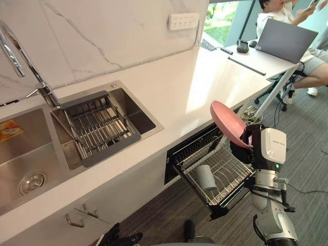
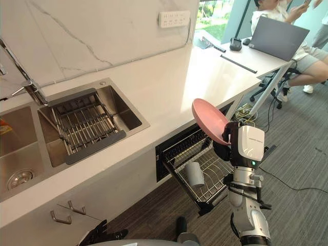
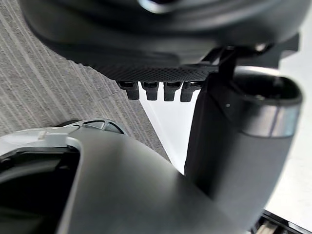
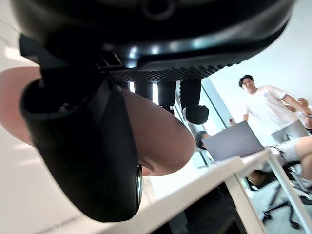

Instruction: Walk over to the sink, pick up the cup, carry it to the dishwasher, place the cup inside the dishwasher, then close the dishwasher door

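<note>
My right hand (image 1: 240, 149) is shut on a pink plate (image 1: 228, 123), with its thumb (image 4: 87, 146) over the plate's face and the fingers behind it. The plate hangs tilted at the counter's front edge, above the pulled-out dishwasher rack (image 1: 231, 177). In that wire rack, at its left end, a grey cup (image 1: 205, 177) sits with no open mouth facing up, apart from the hand. My left hand (image 3: 156, 48) hangs low by my side over the carpet, fingers relaxed and holding nothing.
A steel double sink (image 1: 139, 105) with a dark drying rack (image 1: 97, 128) and a chrome faucet (image 1: 20, 56) lies to the left. At the counter's far end a person (image 1: 277, 10) sits at a laptop (image 1: 286, 41). Grey carpet (image 1: 307, 169) lies right of the rack.
</note>
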Available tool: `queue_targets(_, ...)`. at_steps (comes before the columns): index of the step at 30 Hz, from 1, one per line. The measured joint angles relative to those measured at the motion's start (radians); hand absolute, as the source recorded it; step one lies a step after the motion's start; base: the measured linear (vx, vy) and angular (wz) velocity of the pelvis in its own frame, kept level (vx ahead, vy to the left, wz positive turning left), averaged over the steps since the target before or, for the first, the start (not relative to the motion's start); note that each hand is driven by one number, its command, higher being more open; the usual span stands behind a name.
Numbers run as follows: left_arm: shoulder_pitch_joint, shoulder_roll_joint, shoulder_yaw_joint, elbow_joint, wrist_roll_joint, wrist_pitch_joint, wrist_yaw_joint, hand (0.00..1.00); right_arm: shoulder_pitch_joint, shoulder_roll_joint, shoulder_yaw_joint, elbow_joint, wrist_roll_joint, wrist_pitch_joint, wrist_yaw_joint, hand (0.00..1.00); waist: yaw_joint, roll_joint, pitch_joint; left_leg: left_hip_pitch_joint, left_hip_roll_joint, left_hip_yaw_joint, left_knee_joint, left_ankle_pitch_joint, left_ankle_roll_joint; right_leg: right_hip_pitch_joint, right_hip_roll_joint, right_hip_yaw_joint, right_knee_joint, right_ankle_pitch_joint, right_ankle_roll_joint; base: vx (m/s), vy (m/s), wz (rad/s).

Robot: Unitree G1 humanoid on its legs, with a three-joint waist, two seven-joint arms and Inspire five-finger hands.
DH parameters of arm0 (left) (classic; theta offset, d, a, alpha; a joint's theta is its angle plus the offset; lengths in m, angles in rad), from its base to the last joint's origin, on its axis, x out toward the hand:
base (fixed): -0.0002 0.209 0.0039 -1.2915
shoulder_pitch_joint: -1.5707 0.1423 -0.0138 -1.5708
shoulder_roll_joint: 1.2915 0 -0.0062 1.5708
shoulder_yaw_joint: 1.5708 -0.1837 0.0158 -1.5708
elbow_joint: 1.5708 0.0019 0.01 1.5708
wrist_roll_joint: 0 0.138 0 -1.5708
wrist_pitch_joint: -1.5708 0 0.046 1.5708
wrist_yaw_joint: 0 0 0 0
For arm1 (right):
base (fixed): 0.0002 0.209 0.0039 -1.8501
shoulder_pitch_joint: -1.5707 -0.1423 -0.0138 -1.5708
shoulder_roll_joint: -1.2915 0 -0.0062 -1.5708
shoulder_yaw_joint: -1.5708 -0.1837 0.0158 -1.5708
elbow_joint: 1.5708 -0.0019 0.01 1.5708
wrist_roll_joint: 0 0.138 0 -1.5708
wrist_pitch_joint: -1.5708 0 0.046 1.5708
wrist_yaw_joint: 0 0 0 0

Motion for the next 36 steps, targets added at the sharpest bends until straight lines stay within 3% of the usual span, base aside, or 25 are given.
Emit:
queue_targets(2,-0.035,0.002,-0.003,-0.01,-0.007,0.001,0.0,1.0,-0.066,-0.002,0.0,0.079,0.001,0.052,-0.022,0.0,0.008,-0.003,0.045,-0.057,0.01,-0.004,0.05,-0.01,-0.001,-0.037,0.0,-0.007,0.002,0.014,-0.007,0.0,-0.025,0.04)
queue_targets(4,-0.081,0.004,-0.015,-0.037,-0.026,0.004,0.001,1.0,-0.169,-0.016,0.001,0.157,0.007,0.101,-0.045,0.0,0.019,0.014,0.122,-0.159,0.037,-0.063,0.147,-0.039,0.003,-0.097,0.012,-0.008,0.017,0.043,-0.016,-0.02,-0.059,0.0)
queue_targets(7,-0.129,0.002,-0.023,-0.058,-0.055,0.002,0.003,1.0,-0.306,-0.061,0.021,0.253,0.043,0.136,-0.055,0.0,0.023,0.041,0.216,-0.23,0.072,-0.097,0.227,-0.067,0.005,-0.151,0.031,-0.011,0.063,0.047,-0.012,-0.07,-0.052,-0.02)
queue_targets(12,-0.204,0.01,-0.026,-0.101,-0.106,-0.003,0.03,1.0,-0.465,-0.149,0.027,0.321,0.129,0.163,-0.083,0.0,0.031,0.045,0.327,-0.352,0.097,-0.117,0.325,-0.088,0.017,-0.27,0.036,-0.01,0.148,0.038,-0.024,-0.12,-0.03,-0.01)
queue_targets(18,-0.26,0.006,-0.042,-0.145,-0.126,-0.001,0.04,1.0,-0.559,-0.186,0.082,0.406,0.241,0.2,-0.086,0.0,0.057,0.044,0.35,-0.472,0.117,-0.133,0.405,-0.096,0.023,-0.387,0.029,-0.026,0.222,0.005,-0.048,-0.12,-0.014,0.04)
queue_targets(21,-0.28,-0.013,-0.042,-0.176,-0.15,-0.002,0.039,1.0,-0.586,-0.18,0.097,0.409,0.297,0.213,-0.068,0.0,0.087,0.045,0.361,-0.501,0.146,-0.129,0.409,-0.099,0.029,-0.421,0.006,-0.128,0.269,-0.013,-0.08,-0.06,-0.067,-0.06)
queue_targets(23,-0.292,-0.022,-0.043,-0.186,-0.155,-0.001,0.039,1.0,-0.613,-0.179,0.102,0.413,0.318,0.218,-0.05,0.0,0.092,0.048,0.363,-0.522,0.156,-0.138,0.443,-0.109,0.013,-0.459,0.004,-0.142,0.33,-0.044,-0.086,0.02,-0.069,-0.05)
queue_targets(36,-0.295,-0.034,-0.042,-0.21,-0.166,-0.002,0.037,1.0,-0.693,-0.179,0.153,0.494,0.472,0.302,-0.001,0.0,0.103,0.049,0.362,-0.535,0.169,-0.144,0.431,-0.101,0.005,-0.501,-0.005,-0.16,0.395,-0.085,-0.085,0.03,-0.046,0.01)
